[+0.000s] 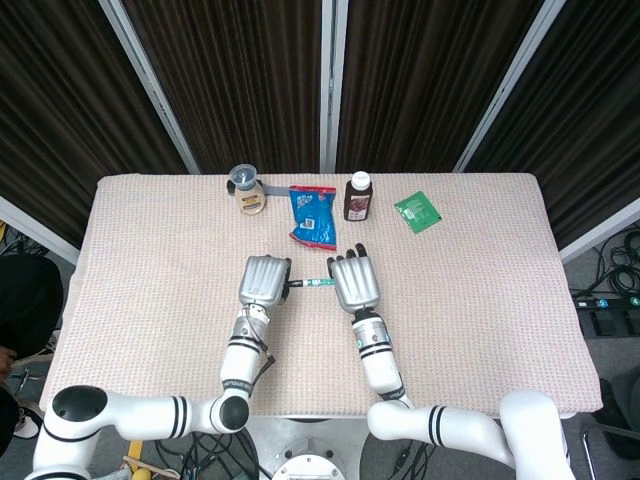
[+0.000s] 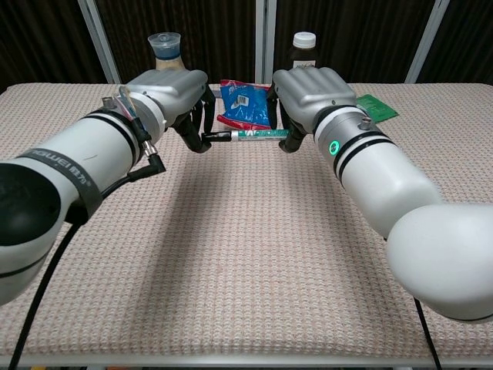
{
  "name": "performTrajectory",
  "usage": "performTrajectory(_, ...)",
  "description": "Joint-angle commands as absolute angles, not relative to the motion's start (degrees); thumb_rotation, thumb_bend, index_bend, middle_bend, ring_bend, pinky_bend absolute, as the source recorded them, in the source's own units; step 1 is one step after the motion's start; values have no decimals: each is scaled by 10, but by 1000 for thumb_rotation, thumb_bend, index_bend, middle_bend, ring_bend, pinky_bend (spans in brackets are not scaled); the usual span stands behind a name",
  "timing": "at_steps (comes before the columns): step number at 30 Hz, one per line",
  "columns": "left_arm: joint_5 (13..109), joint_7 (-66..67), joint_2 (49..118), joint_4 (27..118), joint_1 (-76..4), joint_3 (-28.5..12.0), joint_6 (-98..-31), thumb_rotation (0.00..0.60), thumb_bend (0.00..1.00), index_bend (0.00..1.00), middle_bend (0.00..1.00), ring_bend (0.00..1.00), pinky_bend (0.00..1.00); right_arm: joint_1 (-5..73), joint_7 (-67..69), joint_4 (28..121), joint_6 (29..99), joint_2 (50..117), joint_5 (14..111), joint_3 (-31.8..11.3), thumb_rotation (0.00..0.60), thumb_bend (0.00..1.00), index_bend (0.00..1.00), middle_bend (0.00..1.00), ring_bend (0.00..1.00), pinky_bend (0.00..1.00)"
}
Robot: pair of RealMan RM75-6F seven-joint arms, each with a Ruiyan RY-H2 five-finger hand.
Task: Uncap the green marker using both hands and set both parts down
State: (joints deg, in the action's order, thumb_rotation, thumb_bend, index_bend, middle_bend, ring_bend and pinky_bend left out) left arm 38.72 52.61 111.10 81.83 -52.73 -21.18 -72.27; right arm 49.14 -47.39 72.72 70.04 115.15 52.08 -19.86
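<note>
The green marker [image 1: 314,283] [image 2: 251,134] hangs level just above the cloth, in one piece, between my two hands. My left hand [image 1: 265,278] [image 2: 171,86] pinches its dark left end from above, fingers curled down around it. My right hand [image 1: 356,282] [image 2: 310,86] grips the other end the same way. Part of the black cap and the white and green barrel show between the hands. Both ends are hidden under the fingers.
Along the back of the table stand a lidded bottle [image 1: 245,190], a blue snack packet [image 1: 314,213], a brown bottle [image 1: 358,196] and a green sachet [image 1: 416,211]. The snack packet lies just behind the marker. The woven cloth [image 2: 246,254] covers the table.
</note>
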Motion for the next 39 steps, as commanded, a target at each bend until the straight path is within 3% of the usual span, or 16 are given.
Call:
performTrajectory(1, 390, 523, 1110, 818, -527, -211, -724, 600, 336, 588, 588, 528, 639, 490, -474, 726, 700, 1152, 520, -198, 600, 260, 661, 624, 358, 221)
performTrajectory(14, 394, 489, 1093, 816, -503, -198, -727, 600, 336, 604, 605, 544, 648, 481, -465, 728, 702, 1143, 521, -199, 600, 261, 661, 624, 358, 221)
performTrajectory(22, 416, 423, 1079, 792, -462, -167, -713, 600, 336, 604, 605, 544, 648, 452, -440, 733, 710, 1121, 532, -178, 600, 261, 661, 624, 358, 221)
performTrajectory(39, 451, 347, 1075, 736, -410, -133, -676, 600, 327, 581, 583, 529, 641, 414, -377, 666, 669, 1119, 541, -150, 600, 255, 663, 618, 354, 221)
